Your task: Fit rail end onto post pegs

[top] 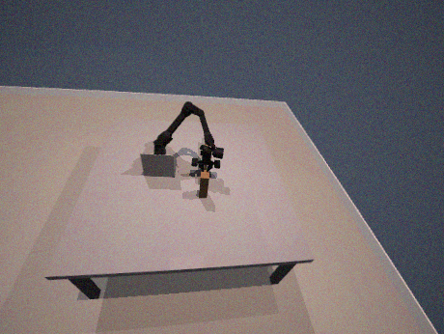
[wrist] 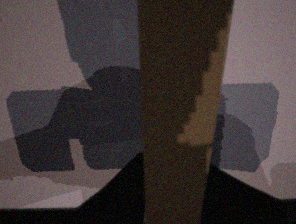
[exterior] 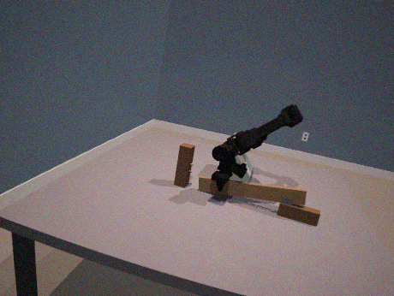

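The long wooden rail [exterior: 261, 192] [wrist: 175, 60] has its far end on the low footboard block [exterior: 298, 215] at the bracket [exterior: 287, 200]. Its near end is low, at or close to the table, a short gap from the post. The upright post [exterior: 184, 167] [top: 203, 188] has two small pegs [exterior: 191, 168] pointing toward the rail's end and sitting above its middle. My gripper [exterior: 220, 187] [wrist: 163, 158] is shut on the rail near its near end, one finger against each side. In the top view the post and arm hide most of the rail. The rail's holes are not visible.
The robot's grey base block [top: 159, 165] stands behind and to the left of the post in the top view. The table's front edge [top: 179, 270] lies well in front of the post. Arm shadows fall around the rail.
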Available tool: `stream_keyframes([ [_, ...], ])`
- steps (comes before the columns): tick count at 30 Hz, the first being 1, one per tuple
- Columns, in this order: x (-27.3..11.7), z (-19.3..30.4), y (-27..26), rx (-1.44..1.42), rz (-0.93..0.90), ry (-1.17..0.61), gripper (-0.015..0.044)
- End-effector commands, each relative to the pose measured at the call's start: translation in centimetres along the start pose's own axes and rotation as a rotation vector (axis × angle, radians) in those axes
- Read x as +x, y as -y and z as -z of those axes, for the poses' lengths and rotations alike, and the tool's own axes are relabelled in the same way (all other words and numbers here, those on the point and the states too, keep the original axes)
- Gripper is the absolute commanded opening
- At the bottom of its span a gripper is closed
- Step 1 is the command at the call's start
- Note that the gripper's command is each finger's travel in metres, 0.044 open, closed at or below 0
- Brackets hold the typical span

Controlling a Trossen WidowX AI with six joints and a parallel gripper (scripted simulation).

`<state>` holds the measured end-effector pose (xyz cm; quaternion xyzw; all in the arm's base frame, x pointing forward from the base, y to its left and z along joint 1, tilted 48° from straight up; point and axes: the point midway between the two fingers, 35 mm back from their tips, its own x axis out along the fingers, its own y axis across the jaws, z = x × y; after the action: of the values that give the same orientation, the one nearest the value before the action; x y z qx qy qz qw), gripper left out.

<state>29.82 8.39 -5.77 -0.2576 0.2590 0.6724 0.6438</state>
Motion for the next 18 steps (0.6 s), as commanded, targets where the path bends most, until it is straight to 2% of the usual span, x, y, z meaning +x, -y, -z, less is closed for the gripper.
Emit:
stream_keyframes([
  [1, 0.13, -0.06, -0.14, 0.005, -0.003, 0.004, 0.0026],
  [5, 0.13, -0.06, -0.14, 0.005, -0.003, 0.004, 0.0],
  [18, 0.1, -0.04, -0.14, 0.005, -0.003, 0.004, 0.0],
])
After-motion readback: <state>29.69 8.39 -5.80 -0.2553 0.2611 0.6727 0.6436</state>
